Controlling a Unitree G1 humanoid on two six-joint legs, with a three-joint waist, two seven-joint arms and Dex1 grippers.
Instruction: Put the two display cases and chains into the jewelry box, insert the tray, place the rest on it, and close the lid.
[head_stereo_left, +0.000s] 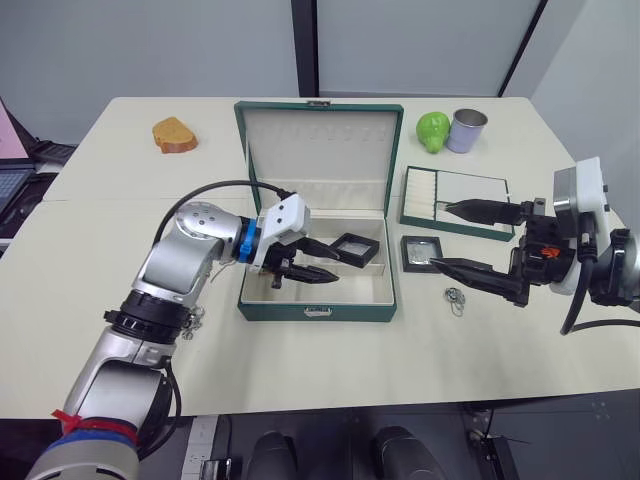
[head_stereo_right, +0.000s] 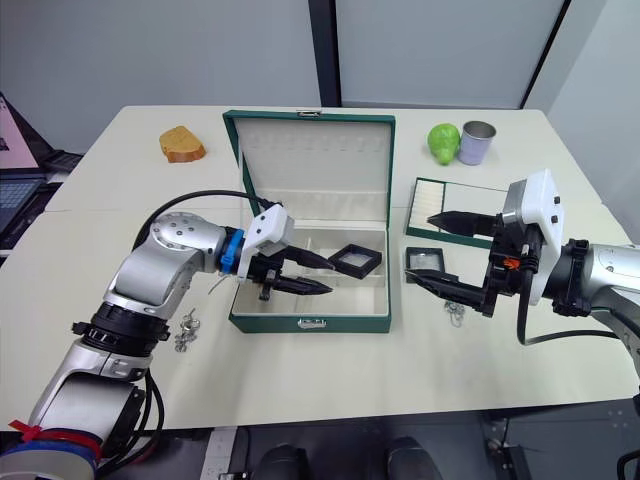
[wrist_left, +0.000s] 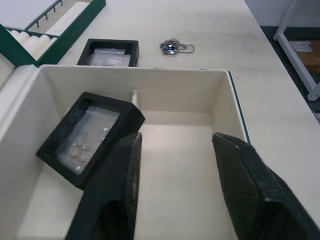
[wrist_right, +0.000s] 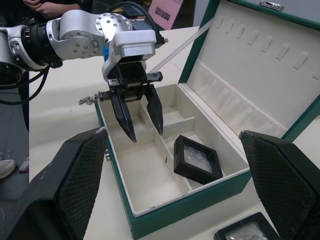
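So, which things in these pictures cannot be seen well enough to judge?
- Contents of the display case in the box: too small, left wrist view.
- Second display case: cut off by the edge, right wrist view.
- Chain by the left arm: too small to tell its shape, right eye view.
- Tray: partly hidden by the right gripper.

Cream surface (head_stereo_left: 120, 290), seam running 9 to 3 o'clock; pale grey wall panels (head_stereo_left: 150, 45) at 12 o'clock, divided by dark vertical posts (head_stereo_left: 304, 48).
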